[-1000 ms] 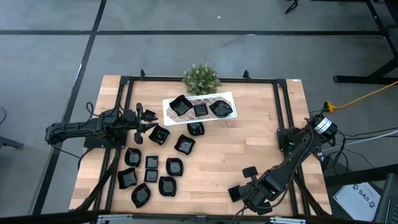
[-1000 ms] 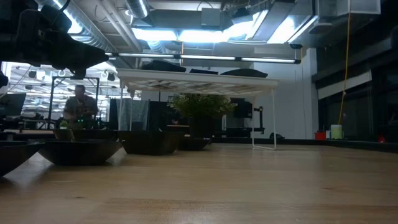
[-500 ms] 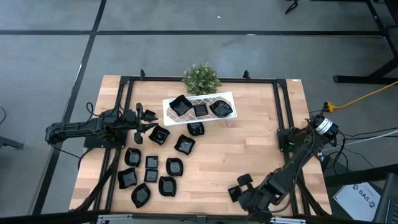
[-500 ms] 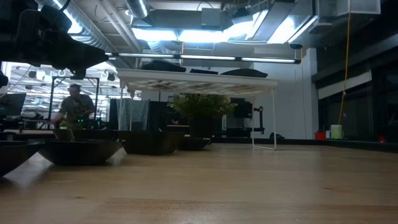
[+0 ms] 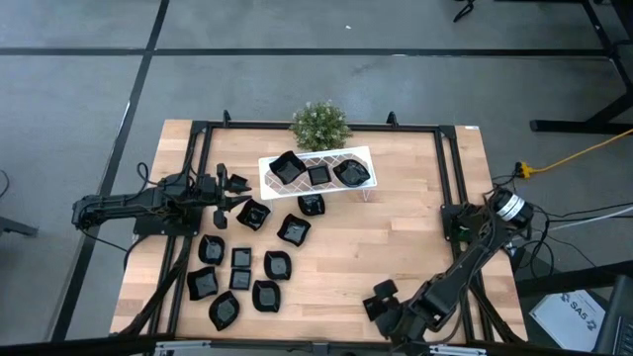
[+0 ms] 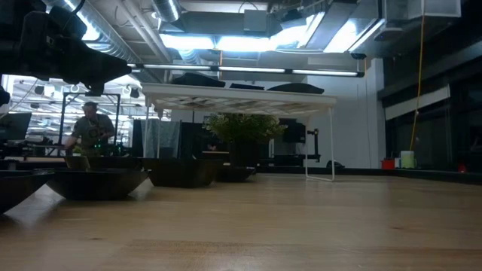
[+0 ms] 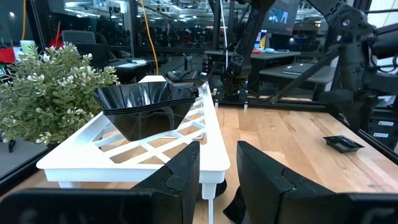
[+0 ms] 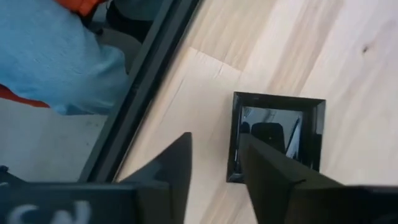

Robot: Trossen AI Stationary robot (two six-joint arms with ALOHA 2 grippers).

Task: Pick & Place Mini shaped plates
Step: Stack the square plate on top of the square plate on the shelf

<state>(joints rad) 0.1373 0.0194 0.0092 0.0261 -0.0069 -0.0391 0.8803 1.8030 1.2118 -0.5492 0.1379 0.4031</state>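
Three plates [image 5: 316, 173] sit on the white rack [image 5: 364, 153] at twelve o'clock, about ten wait at eight o'clock; the right end effector [image 8: 214, 171], parted, straddles a square plate [image 8: 277, 134] on the bench [image 5: 396, 237]; the left end effector [image 7: 217, 177] idles open.

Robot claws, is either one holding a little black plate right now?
No. The right gripper is open above a square plate on the table, not gripping it. The left gripper is open too, empty, by the white rack.
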